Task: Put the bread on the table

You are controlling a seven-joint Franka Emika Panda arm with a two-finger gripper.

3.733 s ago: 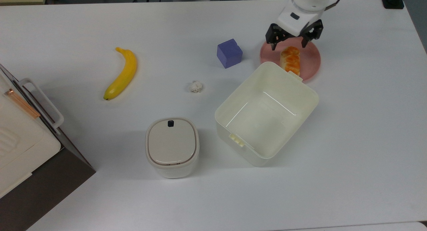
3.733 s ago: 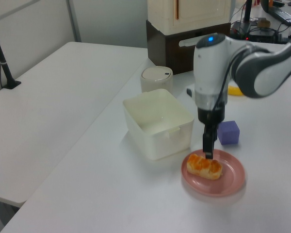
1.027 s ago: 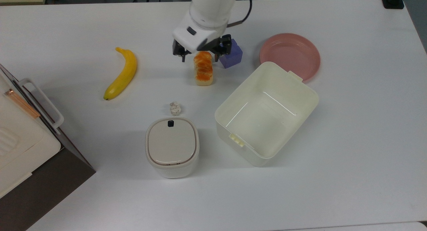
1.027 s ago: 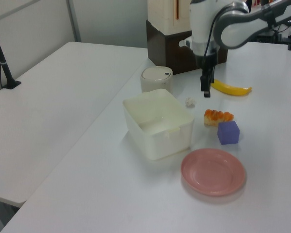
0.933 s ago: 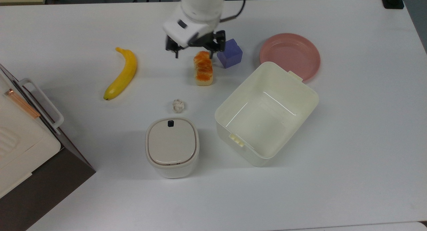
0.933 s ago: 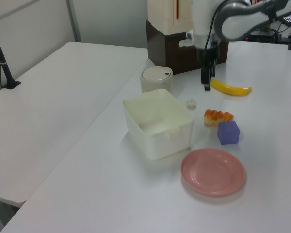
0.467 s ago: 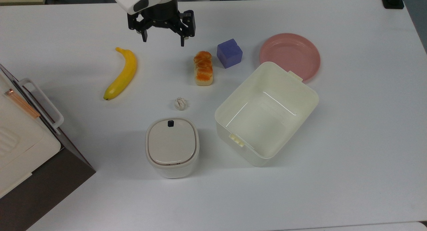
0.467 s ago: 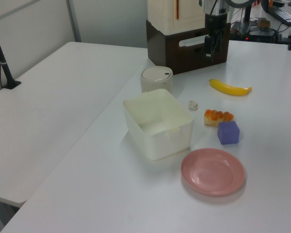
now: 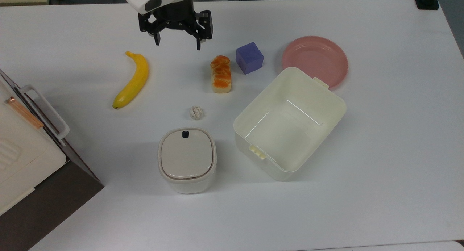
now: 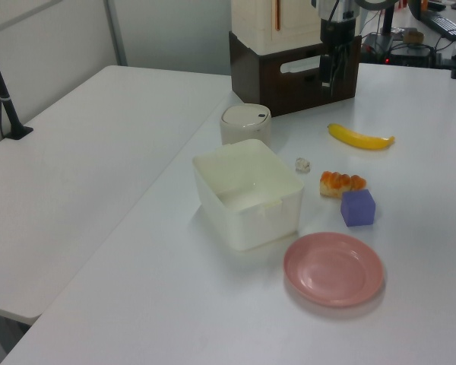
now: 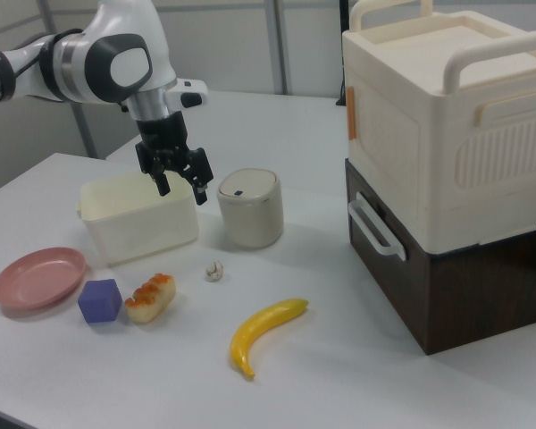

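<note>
the bread (image 9: 221, 74) lies flat on the table (image 9: 380, 142) in the upper middle of the top view, just beside the purple block (image 9: 249, 58) and well apart from the pink plate (image 9: 315, 59), which is bare. the gripper (image 9: 177, 41) hangs near the top edge, fingers spread and holding nothing. the task looks done, with nothing left but pulling away

Bench (image 9: 380, 164) smooth matt white. Bread (image 9: 221, 74) glossy lumpy orange-brown crust. Bin (image 9: 289, 123) smooth cream plastic, slight sheen. Plate (image 9: 315, 59) smooth pink plastic. Paper ball (image 9: 195, 112) crumpled.
</note>
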